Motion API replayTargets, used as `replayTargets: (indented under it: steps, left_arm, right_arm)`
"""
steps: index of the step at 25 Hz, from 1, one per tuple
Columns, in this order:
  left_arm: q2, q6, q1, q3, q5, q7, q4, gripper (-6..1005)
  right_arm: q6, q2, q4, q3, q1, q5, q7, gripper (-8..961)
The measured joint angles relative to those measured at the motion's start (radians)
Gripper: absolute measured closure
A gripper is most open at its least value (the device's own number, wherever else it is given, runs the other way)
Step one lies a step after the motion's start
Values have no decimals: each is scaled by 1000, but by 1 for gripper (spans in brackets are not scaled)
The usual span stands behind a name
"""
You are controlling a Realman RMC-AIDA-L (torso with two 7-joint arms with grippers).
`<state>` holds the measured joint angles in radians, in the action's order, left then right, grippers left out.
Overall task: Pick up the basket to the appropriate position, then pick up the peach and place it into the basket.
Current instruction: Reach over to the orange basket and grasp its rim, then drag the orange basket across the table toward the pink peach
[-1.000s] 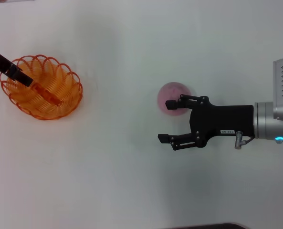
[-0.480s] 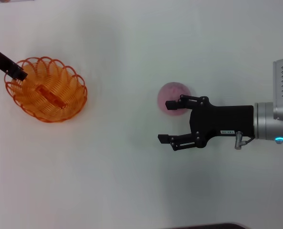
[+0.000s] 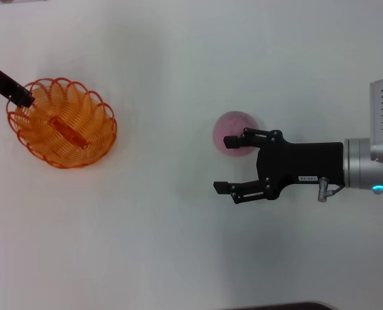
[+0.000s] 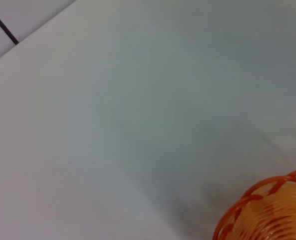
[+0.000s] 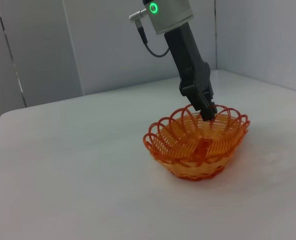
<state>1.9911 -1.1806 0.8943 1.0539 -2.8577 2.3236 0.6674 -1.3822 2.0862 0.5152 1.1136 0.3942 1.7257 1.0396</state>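
white table [image 3: 146, 245] is carrying two things, well apart. the basket [image 3: 62, 123] is sitting on its base at the robot's left side, upright, scalloped rim up; it is also showing in the right wrist view [image 5: 197, 147] and partly in the left wrist view [image 4: 267, 212]. the peach [image 3: 233, 132] is resting on the tabletop right of centre.

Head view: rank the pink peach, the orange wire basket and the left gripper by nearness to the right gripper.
1. The fuzzy pink peach: under the far finger of the open right gripper.
2. The oval orange looped-wire basket: across the white table, on the robot's left.
3. The left gripper: at the basket's far-left rim.
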Motion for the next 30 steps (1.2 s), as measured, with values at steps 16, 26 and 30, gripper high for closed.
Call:
replayTargets:
  steps: [16,26,30]
  left_arm:
    - [-35,-243,36,-223,4,163,79,869]
    - [-54,-328,27,-341,9,186,80,935]
    - [-54,-359,20,-386,11,186,78,936]
  right_arm:
    - [-10,0,2,0,0,0,8,6]
    - [-37,0,13,-4,0,0,8,6]
    - [-41,0,14,-2,2,0,8,6]
